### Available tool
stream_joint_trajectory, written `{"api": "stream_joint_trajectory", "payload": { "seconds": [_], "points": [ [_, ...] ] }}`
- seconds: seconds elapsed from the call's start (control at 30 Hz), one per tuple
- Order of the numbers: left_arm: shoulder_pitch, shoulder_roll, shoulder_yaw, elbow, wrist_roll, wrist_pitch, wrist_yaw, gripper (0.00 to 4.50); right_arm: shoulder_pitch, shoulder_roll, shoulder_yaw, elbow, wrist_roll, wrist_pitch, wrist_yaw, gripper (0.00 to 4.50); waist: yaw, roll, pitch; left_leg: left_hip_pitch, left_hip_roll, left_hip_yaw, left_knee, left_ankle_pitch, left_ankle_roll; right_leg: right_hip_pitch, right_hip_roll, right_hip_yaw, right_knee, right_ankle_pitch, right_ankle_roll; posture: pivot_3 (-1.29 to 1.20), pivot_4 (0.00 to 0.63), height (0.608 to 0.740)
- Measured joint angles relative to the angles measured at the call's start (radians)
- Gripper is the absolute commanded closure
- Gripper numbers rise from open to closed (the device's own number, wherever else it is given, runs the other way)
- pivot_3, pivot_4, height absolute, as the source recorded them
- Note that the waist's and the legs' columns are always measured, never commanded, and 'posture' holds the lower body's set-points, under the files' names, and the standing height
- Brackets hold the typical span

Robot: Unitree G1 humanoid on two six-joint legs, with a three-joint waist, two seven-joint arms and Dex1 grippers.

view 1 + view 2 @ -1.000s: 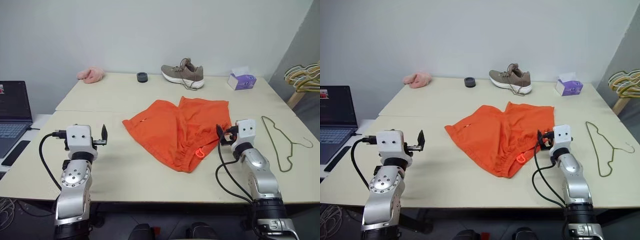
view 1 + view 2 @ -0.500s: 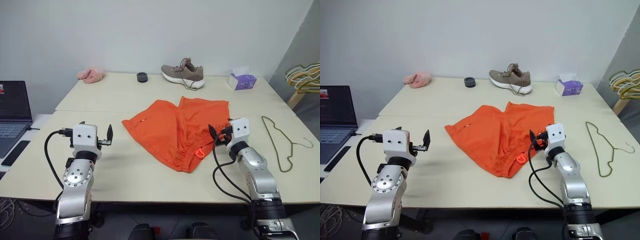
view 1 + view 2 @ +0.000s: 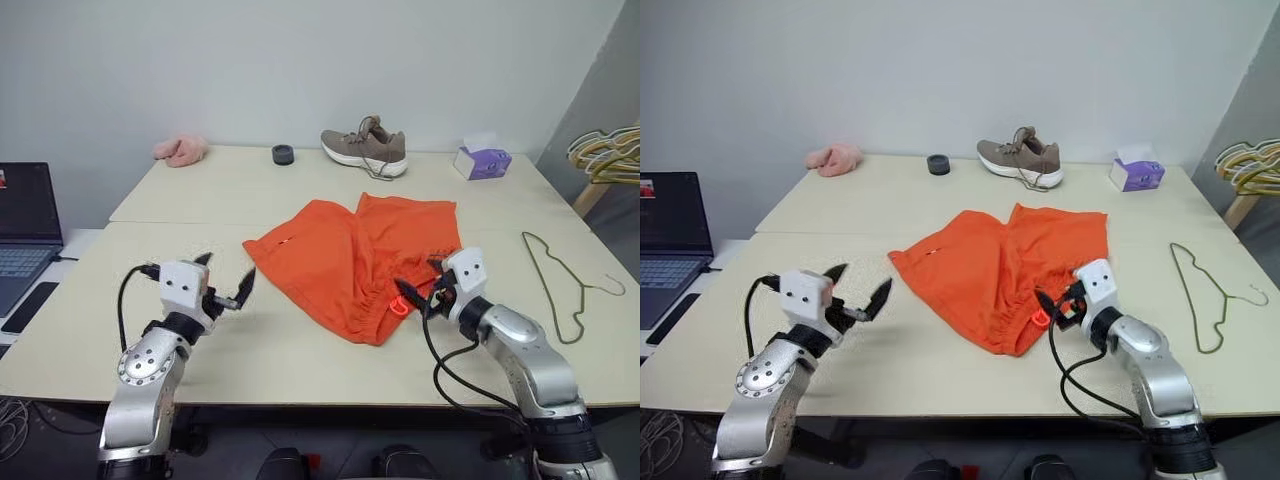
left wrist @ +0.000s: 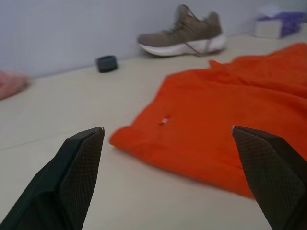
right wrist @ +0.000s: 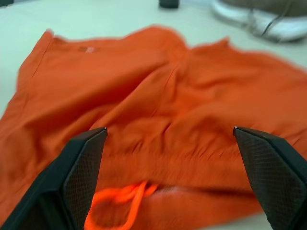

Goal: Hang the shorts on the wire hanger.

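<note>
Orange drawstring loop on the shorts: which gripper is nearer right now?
Right. The right gripper sits at the orange drawstring loop on the bright orange shorts; the left gripper is off their left edge.

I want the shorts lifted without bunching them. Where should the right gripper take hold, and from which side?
Probably the gathered waistband at the near edge of the shorts, beside the drawstring loop. That edge is thick and puckered, so it gives more to pinch than the flat legs. The open right gripper already points at it from the robot's right; coming in low along the table looks best.
</note>
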Motion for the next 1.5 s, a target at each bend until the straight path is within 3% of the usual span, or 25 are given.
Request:
{"api": "stream_joint_trajectory", "payload": {
  "seconds": [0.13,0.23,0.43,0.53,0.6,0.73,0.97,1.13,1.33,1.43,1.5],
  "points": [
    [0.016,0.055,-0.008,-0.021,-0.046,0.023,-0.106,0.00,-0.005,0.008,-0.015,-0.020,0.030,0.166,-0.050,0.02,-0.004,0.000,0.000,0.000,0.000,0.000,0.000,0.000,0.000,0.000,0.000,-0.001,0.000,-0.001,-0.001,-0.06,0.017,0.740],
    [0.060,0.152,-0.027,-0.043,-0.077,0.054,-0.221,0.00,-0.017,0.007,-0.042,-0.033,0.072,0.306,-0.066,0.02,-0.015,0.001,0.001,0.001,0.001,0.001,-0.001,0.000,0.000,0.000,0.000,0.000,0.000,-0.001,-0.002,-0.06,0.017,0.740],
    [0.071,0.172,-0.031,-0.043,-0.091,0.066,-0.276,0.00,-0.016,0.007,-0.078,-0.105,0.240,0.562,-0.014,0.02,-0.020,0.002,0.001,0.001,0.002,0.000,-0.002,0.000,0.000,-0.001,0.000,-0.001,0.000,-0.002,-0.002,-0.07,0.017,0.740],
    [0.070,0.175,-0.031,-0.034,-0.087,0.061,-0.285,0.00,-0.005,-0.031,-0.047,-0.142,0.285,0.596,0.030,0.02,-0.020,0.002,0.001,0.001,0.001,0.000,-0.002,0.000,0.000,-0.001,0.001,-0.001,0.000,-0.004,0.001,-0.07,0.017,0.740],
    [0.070,0.182,-0.029,-0.028,-0.087,0.059,-0.293,0.00,0.009,-0.122,0.040,-0.178,0.222,0.454,0.077,0.02,-0.021,0.003,0.002,0.000,0.001,0.001,-0.001,0.000,0.000,-0.001,0.000,-0.001,-0.001,-0.004,0.002,-0.07,0.016,0.740],
    [0.071,0.199,-0.022,-0.008,-0.086,0.042,-0.309,0.00,0.023,-0.351,0.249,-0.186,-0.105,-0.111,0.172,0.02,-0.023,0.003,0.002,0.003,0.002,0.002,-0.002,0.000,0.000,-0.003,-0.001,-0.001,-0.003,-0.005,0.003,-0.07,0.016,0.740],
    [0.094,0.246,-0.021,0.013,-0.105,0.045,-0.384,0.00,-0.008,-0.412,0.412,0.009,-0.428,-0.763,0.222,0.02,-0.031,0.002,0.002,0.004,0.002,0.003,-0.003,0.000,0.000,0.000,0.000,0.000,-0.001,-0.004,0.001,-0.09,0.017,0.740],
    [0.100,0.266,-0.020,0.024,-0.130,0.053,-0.428,0.00,-0.076,-0.357,0.460,0.130,-0.542,-0.928,0.222,0.02,-0.042,0.001,0.002,0.005,0.002,0.002,-0.002,0.000,0.000,0.002,0.000,0.000,0.000,-0.004,0.001,-0.08,0.017,0.740],
    [0.087,0.270,-0.013,0.058,-0.131,0.049,-0.443,0.00,-0.180,-0.236,0.523,0.243,-0.687,-0.986,0.213,0.02,-0.050,0.000,0.001,0.008,0.003,0.001,-0.002,0.000,0.000,0.003,0.000,0.000,0.001,-0.003,-0.001,-0.08,0.017,0.740],
    [0.087,0.270,-0.002,0.058,-0.130,0.046,-0.441,0.00,-0.209,-0.197,0.533,0.274,-0.736,-0.984,0.203,0.59,-0.050,0.000,0.001,0.008,0.003,0.000,-0.002,0.000,0.000,0.002,-0.001,-0.001,0.001,-0.002,-0.003,-0.08,0.017,0.740],
    [0.087,0.270,0.000,0.058,-0.129,0.045,-0.433,0.00,-0.214,-0.182,0.537,0.291,-0.760,-0.982,0.199,1.28,-0.049,0.000,0.001,0.011,0.003,0.000,-0.002,0.000,0.000,0.003,-0.001,-0.001,0.001,-0.002,-0.003,-0.08,0.017,0.740]
  ]
}}
